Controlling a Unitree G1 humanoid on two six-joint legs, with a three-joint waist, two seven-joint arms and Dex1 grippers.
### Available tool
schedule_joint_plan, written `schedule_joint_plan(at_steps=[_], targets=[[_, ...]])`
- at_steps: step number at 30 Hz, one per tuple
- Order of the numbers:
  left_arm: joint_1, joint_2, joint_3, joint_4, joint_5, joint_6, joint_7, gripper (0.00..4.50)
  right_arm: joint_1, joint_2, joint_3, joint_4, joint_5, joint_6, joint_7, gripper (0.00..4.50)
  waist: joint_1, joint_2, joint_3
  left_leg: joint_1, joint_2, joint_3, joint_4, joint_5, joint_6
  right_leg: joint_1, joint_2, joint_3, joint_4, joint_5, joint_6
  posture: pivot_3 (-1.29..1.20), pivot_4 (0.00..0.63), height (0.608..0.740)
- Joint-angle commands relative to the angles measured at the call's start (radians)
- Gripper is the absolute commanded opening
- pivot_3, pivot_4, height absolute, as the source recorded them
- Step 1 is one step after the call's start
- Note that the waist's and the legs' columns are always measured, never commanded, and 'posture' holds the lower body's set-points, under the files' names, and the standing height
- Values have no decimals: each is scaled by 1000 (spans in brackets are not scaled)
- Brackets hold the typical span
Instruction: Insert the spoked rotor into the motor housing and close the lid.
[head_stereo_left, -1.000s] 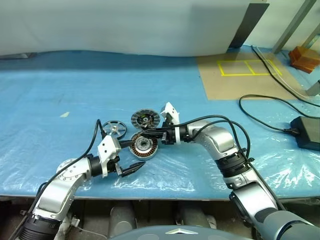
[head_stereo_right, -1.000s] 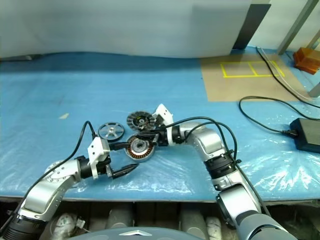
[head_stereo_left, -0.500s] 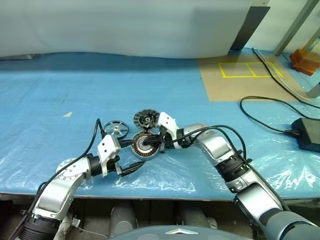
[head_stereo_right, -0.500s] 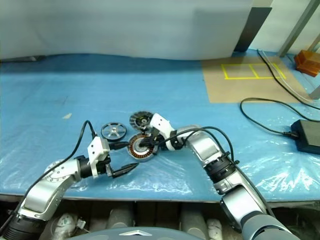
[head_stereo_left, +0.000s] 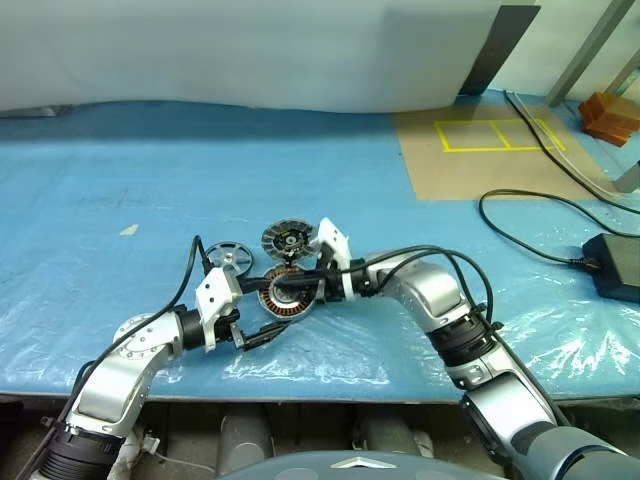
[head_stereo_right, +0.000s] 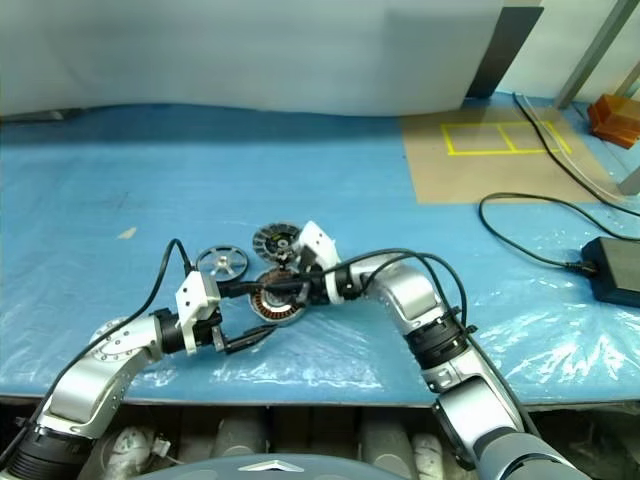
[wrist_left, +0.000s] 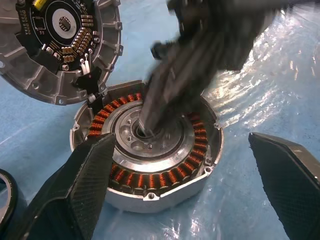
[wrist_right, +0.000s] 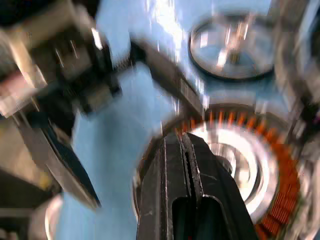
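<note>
- Right tool (head_stereo_left: 283, 290) is pinched fully shut, holding nothing, its closed tips moving in the air above the metal centre of the motor housing (wrist_left: 150, 150). In the left wrist view the tips pass over the bore, blurred by motion and well above it.
- Left tool (head_stereo_left: 257, 335) stands wide open and empty, just in front of the housing, its two fingers (wrist_left: 75, 195) spread either side of it without gripping.
- The housing sits flat on the blue plastic-covered tabletop (head_stereo_left: 120, 180), copper windings up, nothing seated in it yet.
- The spoked rotor (head_stereo_left: 229, 256) lies flat just beside the housing, on the robot's left and a little farther back, untouched.
- The lid (head_stereo_left: 290, 239) lies just behind the housing, circuit side up in the wrist view, its edge right against the housing rim.
- My read: this is a move above the housing, not a push on it, before any pick-up of the rotor.
- If a push is needed: keep it light and near the centre, so the housing slides rather than tips.
- Watch the lid's small wires; dragging the housing could snag them.
- The slick plastic sheet may let the housing skate, so the open left tool is well placed to act as a stop.
- For the rotor, I'd pinch the rim across a spoke gap and lower it level over the hub.
</note>
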Motion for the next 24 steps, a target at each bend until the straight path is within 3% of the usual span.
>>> schedule_joint_plan(at_steps=[1,12,16,21,24], targets=[[0,2,3,-21,-5,-9,0,4500,5,1,37,94,-69,-46,-22,27,-4,0,0,1,0,1,0,0,0,0,0,1,0,0,0,0,150,740],[-6,12,11,-10,-6,-12,-7,4500,-67,59,-226,-16,231,157,29,27,-1,0,0,1,0,1,2,0,1,1,0,1,1,-2,-3,0,150,740],[-11,8,5,-8,-4,-14,-6,4500,-53,52,-144,-5,150,113,7,27,-1,0,0,1,0,0,0,0,0,1,0,0,1,0,0,0,150,740],[-9,8,4,-13,-3,-13,-5,4500,7,-38,97,44,-79,-53,22,27,1,1,0,-1,0,0,0,0,0,0,0,-1,-1,0,0,0,150,740],[-5,8,6,-18,-5,-10,-1,4500,17,-38,94,70,-107,-78,-7,27,-1,0,-1,3,-1,0,0,0,0,3,-1,0,0,0,0,0,150,740]])
